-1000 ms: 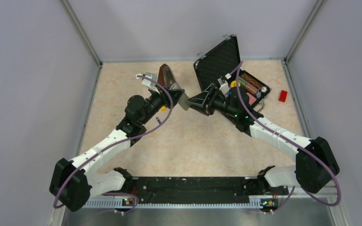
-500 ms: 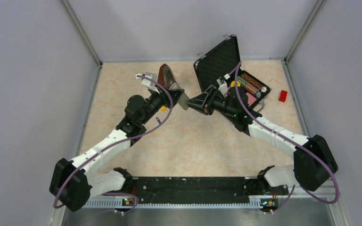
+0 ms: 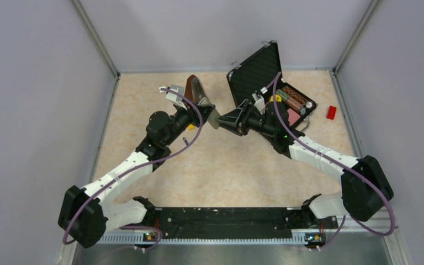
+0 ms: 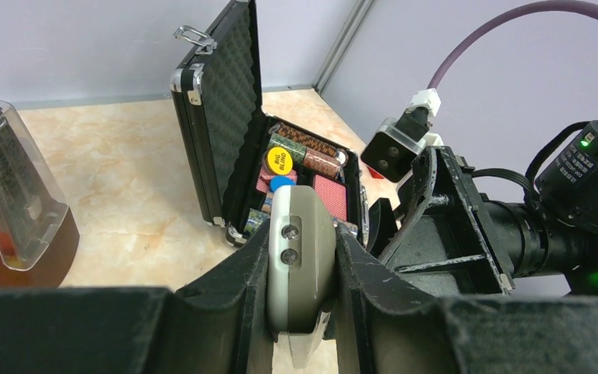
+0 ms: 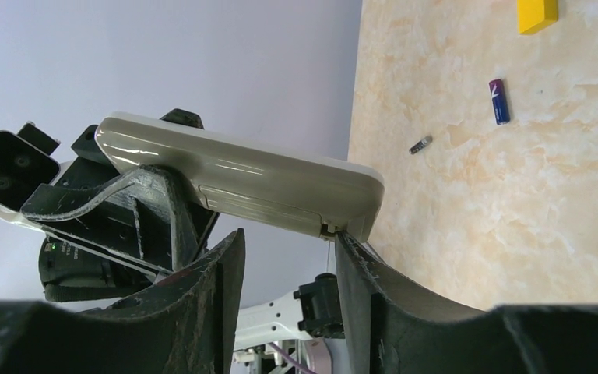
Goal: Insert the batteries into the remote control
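The left hand [image 4: 300, 253] is clamped across the remote control [image 5: 233, 175], holding it off the table [image 5: 514, 202] with its grey back turned toward the right hand [image 5: 286, 241]. That hand's jaws stand apart with nothing between them. One fingertip [image 5: 344, 243] touches the remote's end edge, right by the seam of the battery cover [image 5: 261, 209].

The step in hand looks like getting that cover off. It is best to catch the lip with the fingertip alone and push along the remote's length, not into it, with a firm left grip so the body cannot twist. The bluish-purple battery [image 5: 499, 101] and the dark grey battery [image 5: 420, 145] lie on the table beyond the remote, well apart from it, not yet picked up.
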`<state>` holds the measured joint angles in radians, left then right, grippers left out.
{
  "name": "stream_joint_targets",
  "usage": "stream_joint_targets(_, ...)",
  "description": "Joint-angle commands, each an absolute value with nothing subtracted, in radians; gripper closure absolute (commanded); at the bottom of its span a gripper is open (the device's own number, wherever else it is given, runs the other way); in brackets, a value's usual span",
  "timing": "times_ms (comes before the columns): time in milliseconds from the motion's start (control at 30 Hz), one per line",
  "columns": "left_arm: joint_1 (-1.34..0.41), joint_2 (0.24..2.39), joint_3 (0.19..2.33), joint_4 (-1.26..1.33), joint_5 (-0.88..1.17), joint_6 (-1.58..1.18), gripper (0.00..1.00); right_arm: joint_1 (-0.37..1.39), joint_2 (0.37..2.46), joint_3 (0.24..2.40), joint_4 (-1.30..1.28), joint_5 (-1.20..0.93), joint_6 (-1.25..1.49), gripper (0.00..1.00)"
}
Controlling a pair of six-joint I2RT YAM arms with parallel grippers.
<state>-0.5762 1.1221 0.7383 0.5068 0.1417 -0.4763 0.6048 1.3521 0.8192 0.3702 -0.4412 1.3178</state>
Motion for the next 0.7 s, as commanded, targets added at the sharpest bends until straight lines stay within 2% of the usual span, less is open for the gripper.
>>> stream_joint_targets(0, -0.583, 1.120, 0.757, 0.616, 0.248, -0.511, 1.00, 0.612, 1.385, 0.871, 0.420, -0.426, 1.323, 0.55)
stream_joint_targets(233, -0.583, 1.118, 0.756, 0.633, 0.305, -0.515, 1.00, 0.612, 1.390, 0.870, 0.412, -0.425, 1.323, 0.61)
stream_joint_targets(667, -0.583, 1.130, 0.776, 0.658, 0.341, -0.598, 1.00, 0.612, 1.401, 0.841, 0.477, -0.451, 1.331, 0.59)
